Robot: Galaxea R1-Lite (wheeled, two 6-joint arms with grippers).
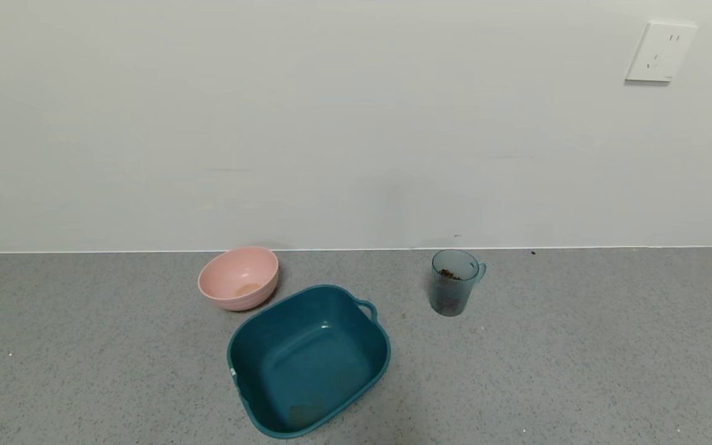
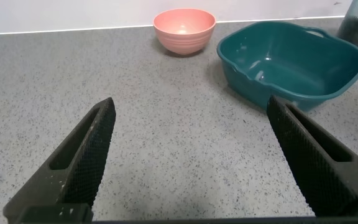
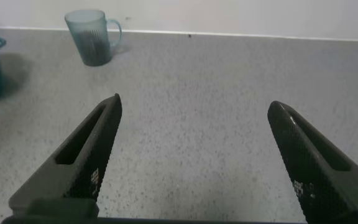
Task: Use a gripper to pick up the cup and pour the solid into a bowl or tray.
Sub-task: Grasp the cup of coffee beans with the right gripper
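Head view had cup point(image 1: 453, 285) with solid point(image 1: 450, 274) upright right of teal tub point(image 1: 251, 346); left gripper point(image 2: 188, 118) and right gripper point(image 3: 194, 121) both spread wide, empty.

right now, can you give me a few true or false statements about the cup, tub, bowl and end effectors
1. The cup stands upright with the solid in it. True.
2. The tub is full of beans. False: it holds none.
3. The pink bowl sits to the tub's left, nearer the wall. True.
4. The right end effector grips the cup. False: it is open, well short of it.
5. The left end effector is shut. False: it is open, holding nothing.
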